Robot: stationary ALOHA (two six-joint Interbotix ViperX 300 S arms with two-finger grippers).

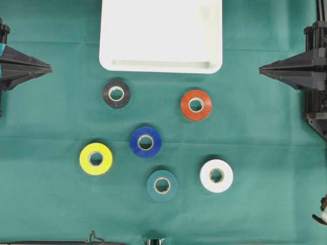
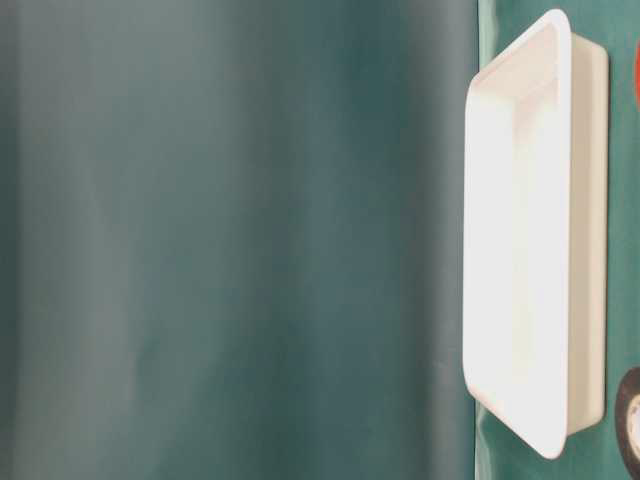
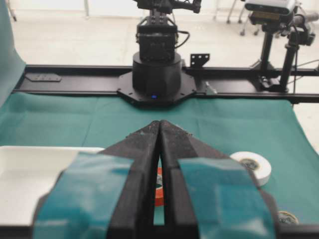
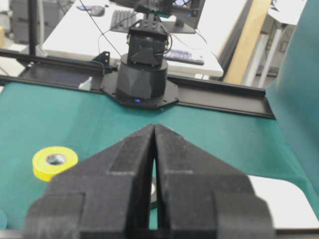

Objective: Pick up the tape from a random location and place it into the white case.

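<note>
Several tape rolls lie flat on the green cloth: black [image 1: 107,94], orange [image 1: 187,105], blue [image 1: 136,143], yellow [image 1: 87,159], teal [image 1: 153,186] and white [image 1: 207,176]. The white case [image 1: 161,67] sits at the far middle with nothing in it, also seen in the table-level view as white case [image 2: 520,250]. My left gripper [image 1: 50,67] is shut at the left edge, far from every roll. My right gripper [image 1: 260,69] is shut at the right edge. Neither holds anything. In the left wrist view the gripper [image 3: 160,122] points toward the orange roll [image 3: 159,191].
The opposite arm's base [image 3: 157,74] stands across the table in the left wrist view, and the other base [image 4: 142,74] in the right wrist view. A black rail runs behind each base. The yellow roll [image 4: 55,162] lies left of my right gripper [image 4: 154,126].
</note>
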